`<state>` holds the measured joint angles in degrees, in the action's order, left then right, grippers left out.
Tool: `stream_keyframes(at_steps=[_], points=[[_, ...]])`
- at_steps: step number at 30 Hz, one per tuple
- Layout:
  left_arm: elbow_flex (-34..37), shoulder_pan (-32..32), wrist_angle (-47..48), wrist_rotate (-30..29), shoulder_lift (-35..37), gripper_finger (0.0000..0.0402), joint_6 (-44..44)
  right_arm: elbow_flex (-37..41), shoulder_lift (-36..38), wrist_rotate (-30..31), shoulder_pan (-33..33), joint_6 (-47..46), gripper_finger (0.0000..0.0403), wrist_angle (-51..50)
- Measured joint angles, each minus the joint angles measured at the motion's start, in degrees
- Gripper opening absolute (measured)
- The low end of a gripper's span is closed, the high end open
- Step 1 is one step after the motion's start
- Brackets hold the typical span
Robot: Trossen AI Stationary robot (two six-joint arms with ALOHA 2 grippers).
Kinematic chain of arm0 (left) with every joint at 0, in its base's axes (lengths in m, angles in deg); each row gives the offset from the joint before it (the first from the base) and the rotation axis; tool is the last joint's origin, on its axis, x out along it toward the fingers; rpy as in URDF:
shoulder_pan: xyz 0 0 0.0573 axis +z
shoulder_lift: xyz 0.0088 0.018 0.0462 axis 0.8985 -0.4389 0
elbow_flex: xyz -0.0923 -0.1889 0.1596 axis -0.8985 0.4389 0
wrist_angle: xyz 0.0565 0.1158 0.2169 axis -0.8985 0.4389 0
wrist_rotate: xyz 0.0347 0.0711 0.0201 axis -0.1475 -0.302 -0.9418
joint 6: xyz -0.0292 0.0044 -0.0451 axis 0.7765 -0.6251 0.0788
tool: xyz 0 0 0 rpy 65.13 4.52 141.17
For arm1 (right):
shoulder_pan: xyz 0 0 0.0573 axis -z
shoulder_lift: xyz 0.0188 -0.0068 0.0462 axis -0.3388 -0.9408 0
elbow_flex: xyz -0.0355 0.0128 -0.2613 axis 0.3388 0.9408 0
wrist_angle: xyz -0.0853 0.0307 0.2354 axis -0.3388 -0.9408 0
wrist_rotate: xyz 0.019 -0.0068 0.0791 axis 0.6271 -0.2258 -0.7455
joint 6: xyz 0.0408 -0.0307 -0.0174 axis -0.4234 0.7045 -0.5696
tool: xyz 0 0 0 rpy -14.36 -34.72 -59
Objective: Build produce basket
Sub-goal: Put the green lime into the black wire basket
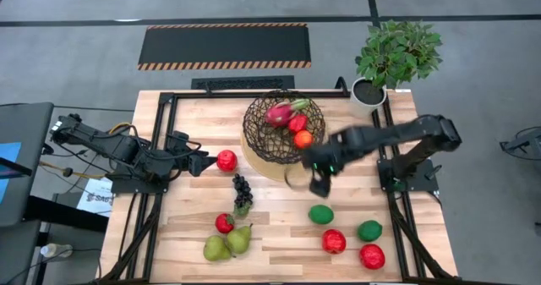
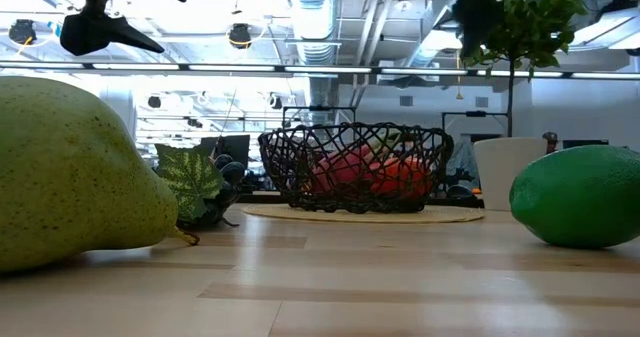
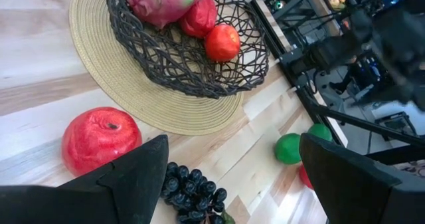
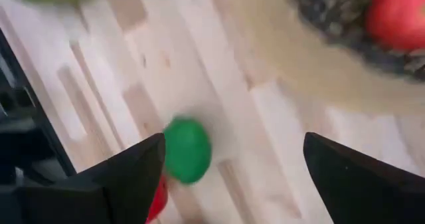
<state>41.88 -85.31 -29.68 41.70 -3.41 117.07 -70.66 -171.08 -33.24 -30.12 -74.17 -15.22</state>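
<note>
The basket (image 1: 283, 126) stands at the table's far middle on its tan round base (image 1: 264, 165) and holds a pink dragon fruit (image 1: 279, 112), a red pepper (image 1: 297, 122) and an orange (image 1: 303, 139). My left gripper (image 1: 203, 161) is open and hovers just left of a red apple (image 1: 226, 160); in its wrist view the gripper (image 3: 232, 144) has the apple (image 3: 101, 139) and the dark grapes (image 3: 192, 191) ahead. My right gripper (image 1: 319, 180) is open above the table by the base's near right edge. Its wrist view (image 4: 234, 144) shows a green round fruit (image 4: 187, 151) below.
Loose on the near half lie grapes (image 1: 243, 192), a small red fruit (image 1: 224, 223), two green pears (image 1: 226, 243), two green fruits (image 1: 320, 214) (image 1: 369, 230) and two red ones (image 1: 334, 241) (image 1: 372, 256). A potted plant (image 1: 393, 57) stands at the far right corner.
</note>
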Motion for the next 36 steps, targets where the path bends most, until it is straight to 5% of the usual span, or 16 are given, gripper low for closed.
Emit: stream_keyframes(at_steps=[8, 18, 30, 36], points=[[0.0, 0.0, 0.1, 1.0, 0.0, 0.0324, -1.4, 13.4, -1.7, 0.2, -12.5, -8.5, 0.0373, 9.7], [0.0, 0.0, 1.2, 1.0, 0.0, 0.0324, -1.4, 21.5, -5.4, -0.6, -12.9, -6.1, 0.0372, 22.6], [0.0, 0.0, 1.2, 1.1, 0.0, 0.0324, -1.0, 22.1, -14.5, -4.0, -12.6, 1.4, 0.037, 24.2], [0.0, 0.0, 1.2, 1.1, 0.0, 0.0324, -0.5, 22.0, -14.9, -4.0, -11.8, 2.0, 0.0319, 23.7]])
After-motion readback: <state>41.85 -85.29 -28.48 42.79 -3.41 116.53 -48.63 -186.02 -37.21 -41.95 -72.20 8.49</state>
